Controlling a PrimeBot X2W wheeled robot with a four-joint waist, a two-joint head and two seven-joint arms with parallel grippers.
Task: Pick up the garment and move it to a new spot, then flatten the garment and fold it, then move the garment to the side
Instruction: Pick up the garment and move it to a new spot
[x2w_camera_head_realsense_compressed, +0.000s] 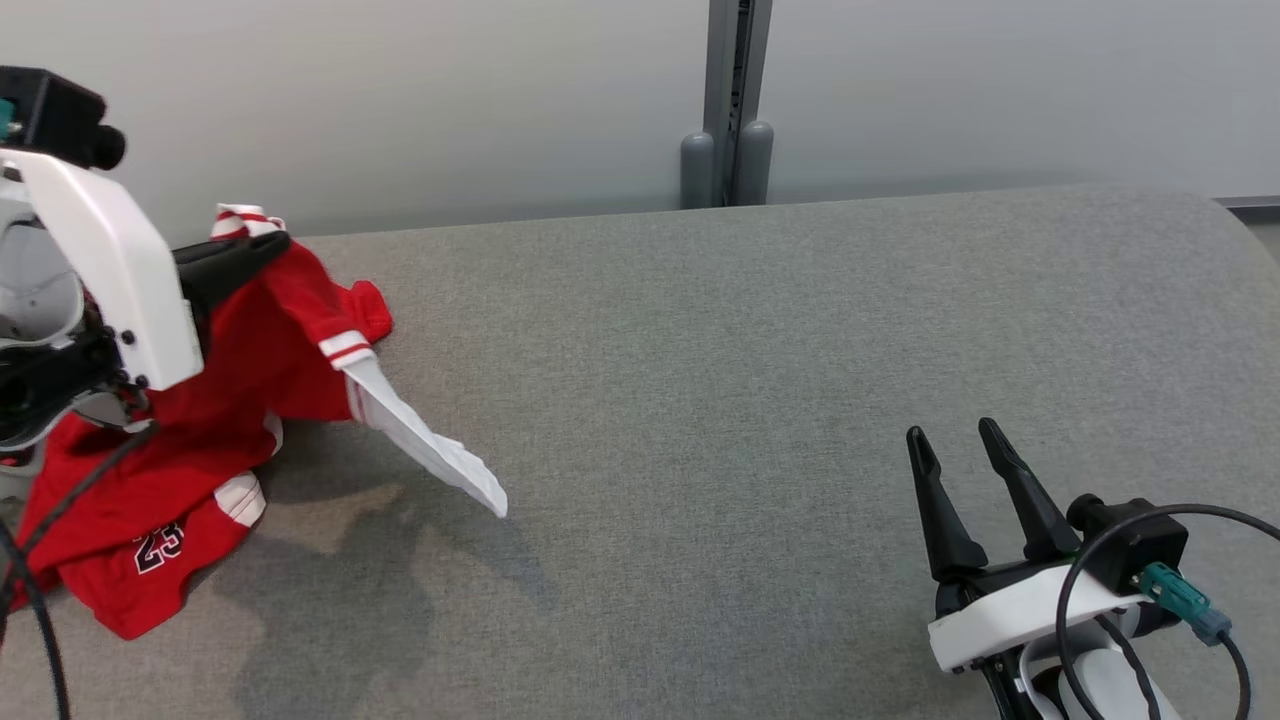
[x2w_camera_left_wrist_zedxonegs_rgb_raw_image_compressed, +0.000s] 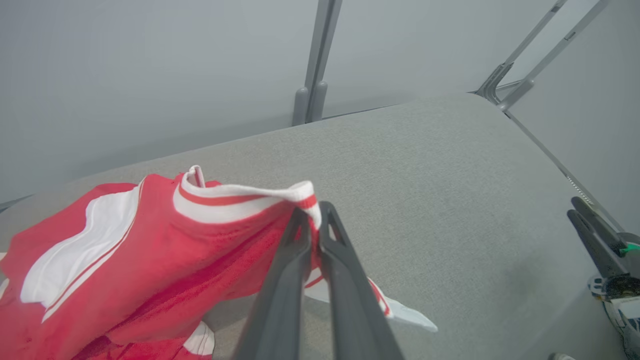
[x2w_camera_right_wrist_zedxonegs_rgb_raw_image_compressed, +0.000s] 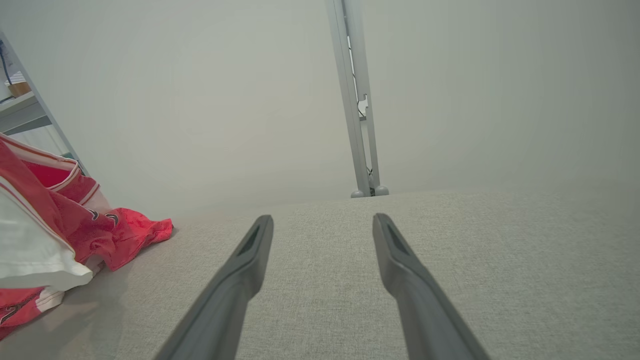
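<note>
Red cloth with white trim: the garment (x2w_camera_head_realsense_compressed: 260, 360) is bunched at the far left of the grey table (x2w_camera_head_realsense_compressed: 760, 400), partly lifted and partly resting on it. The left gripper (x2w_camera_left_wrist_zedxonegs_rgb_raw_image_compressed: 312, 216) is pinched tight on the striped hem (x2w_camera_left_wrist_zedxonegs_rgb_raw_image_compressed: 240, 192) and holds that edge up, probably to carry the garment to a new spot. The right gripper (x2w_camera_head_realsense_compressed: 952, 432) sits at the near right, jaws wide apart, holding nothing, well apart from the cloth. A number (x2w_camera_head_realsense_compressed: 160, 545) on the near fold reads "23"; no brand is legible.
</note>
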